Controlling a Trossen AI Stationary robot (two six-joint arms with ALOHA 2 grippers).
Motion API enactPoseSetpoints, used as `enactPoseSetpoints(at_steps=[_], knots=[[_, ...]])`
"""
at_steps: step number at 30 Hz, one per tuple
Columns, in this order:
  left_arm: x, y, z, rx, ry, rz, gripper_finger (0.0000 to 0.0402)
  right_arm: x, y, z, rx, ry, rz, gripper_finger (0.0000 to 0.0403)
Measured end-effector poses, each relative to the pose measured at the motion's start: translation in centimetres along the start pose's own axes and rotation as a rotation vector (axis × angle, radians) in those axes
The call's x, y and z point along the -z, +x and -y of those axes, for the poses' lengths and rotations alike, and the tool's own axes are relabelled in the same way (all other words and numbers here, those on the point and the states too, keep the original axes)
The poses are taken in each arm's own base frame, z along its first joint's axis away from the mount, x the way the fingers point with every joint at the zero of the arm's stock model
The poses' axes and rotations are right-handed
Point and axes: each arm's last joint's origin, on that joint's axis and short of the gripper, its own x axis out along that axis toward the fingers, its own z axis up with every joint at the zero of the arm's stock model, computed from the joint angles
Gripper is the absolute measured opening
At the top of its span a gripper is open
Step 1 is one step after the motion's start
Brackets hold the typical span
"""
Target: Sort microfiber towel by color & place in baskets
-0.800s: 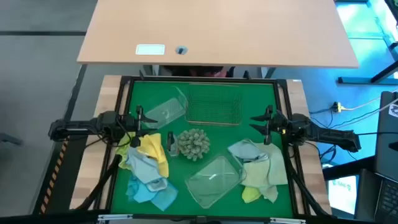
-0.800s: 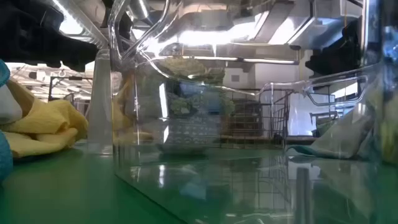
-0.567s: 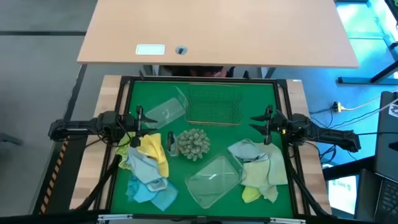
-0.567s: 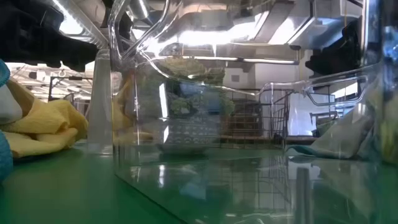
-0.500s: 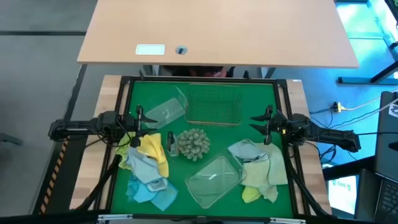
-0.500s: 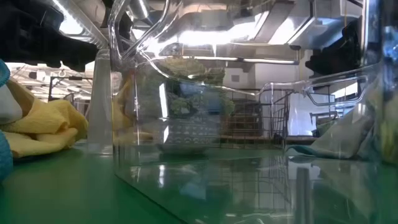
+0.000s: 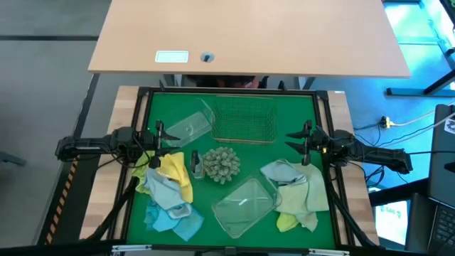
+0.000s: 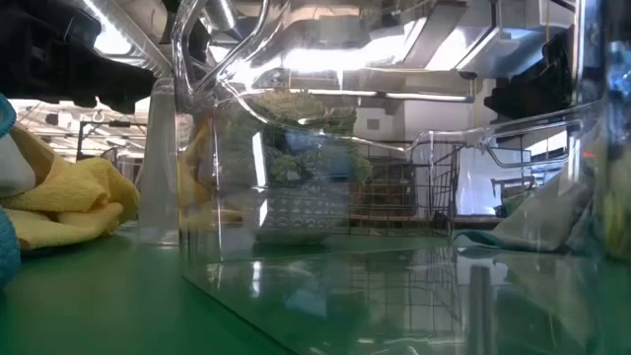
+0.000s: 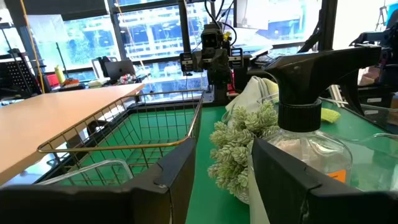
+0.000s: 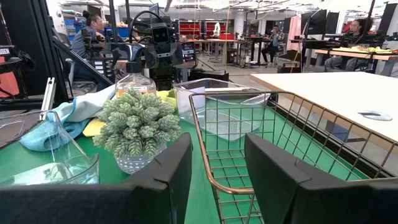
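Now both my pincers wait apart, holding nothing.
My left gripper point(image 7: 159, 132) hangs at the green mat's point(image 7: 298, 114) left edge, my right gripper point(image 7: 306, 135) at its right edge. I count three baskets: a wire-mesh basket point(image 7: 244, 119) at the far edge, one clear tub point(image 7: 188, 128) beside it, another clear tub point(image 7: 245, 206) near the front. Two towel heaps: yellow-and-blue towels point(image 7: 170, 192) front left, pale green-and-blue towels point(image 7: 295, 192) front right.

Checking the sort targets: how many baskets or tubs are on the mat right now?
3. A wire-mesh basket at the far middle, a clear tub just left of it, tilted, and another clear tub near the front centre, between the two towel piles. None looks hidden.
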Motion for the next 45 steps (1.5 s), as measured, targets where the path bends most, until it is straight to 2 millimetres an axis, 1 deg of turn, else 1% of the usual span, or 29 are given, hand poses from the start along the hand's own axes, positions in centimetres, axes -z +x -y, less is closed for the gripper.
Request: enactPoseSetpoints(at_steps=[32,38,45], knots=[[0.00,0.00,0.00,0.000,-0.001,0.000,0.0153,-0.01,0.00,0.00,0.000,0.001,0.001,0.0147],[0.00,0.00,0.00,0.000,-0.001,0.000,0.0153,-0.01,0.00,0.00,0.000,0.129,0.001,0.0147],[0.01,0.00,-0.01,-0.003,-0.017,0.000,0.0153,0.00,0.00,0.00,-0.001,0.155,0.000,0.0147]])
